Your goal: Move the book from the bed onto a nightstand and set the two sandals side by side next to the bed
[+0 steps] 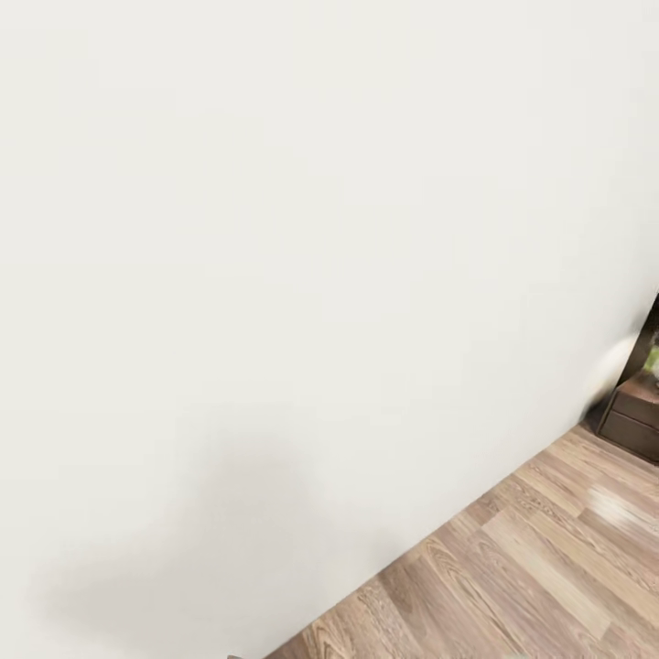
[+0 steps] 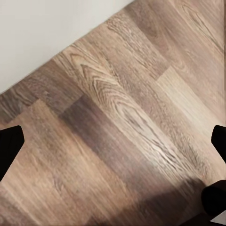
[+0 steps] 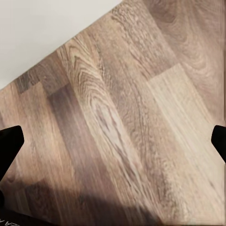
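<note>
Wood floor (image 1: 549,567) and white wall (image 1: 275,229) are faced, both jaws spread wide, empty; the thin book is judged light, best pinched edgewise.

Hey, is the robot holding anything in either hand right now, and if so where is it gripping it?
Nothing. The left hand and right hand are both open over bare wood floor.

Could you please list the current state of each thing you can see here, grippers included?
left gripper: open, fingertips wide apart, nothing between them, over bare floor.
right gripper: open, fingertips wide apart, nothing between them, over bare floor.
nightstand: standing against the wall at the head view's right edge, drawers shut, partly cut off.
wood-plank floor: bare where visible.
white wall: plain, carrying a soft shadow low down.
</note>
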